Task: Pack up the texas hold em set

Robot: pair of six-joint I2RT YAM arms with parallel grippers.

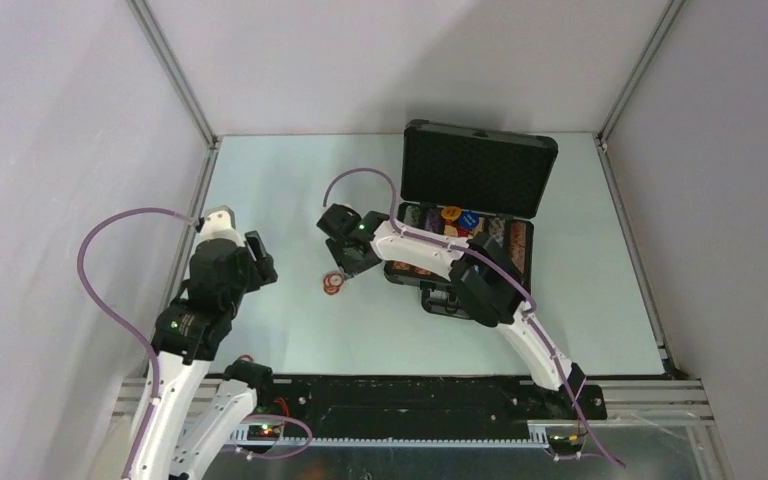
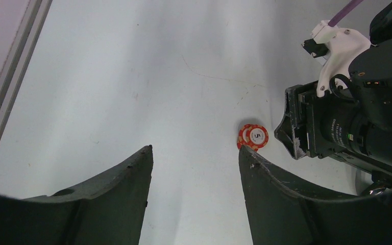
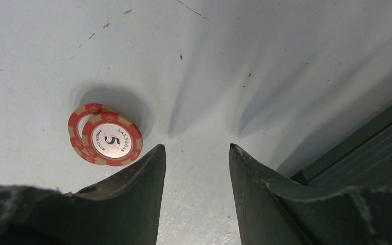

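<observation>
The black case (image 1: 520,250) of the texas hold em set lies open at the table's back right, its foam-lined lid (image 1: 475,170) standing up, and multicoloured chip rows (image 1: 450,222) inside. Two red-white round chips (image 1: 333,284) (image 3: 105,141) lie overlapped on the table left of the case. My right gripper (image 1: 345,272) (image 3: 197,150) hovers open just right of them, with only bare table between its fingers. In the left wrist view the chips (image 2: 253,136) show past my right fingertip (image 2: 250,158). My left gripper (image 1: 263,258) (image 2: 196,150) stands open and empty further left.
The case's edge (image 3: 372,148) shows at the right of the right wrist view. My right arm (image 1: 430,252) reaches across the front of the case. Grey walls and metal frame rails (image 1: 205,190) bound the table.
</observation>
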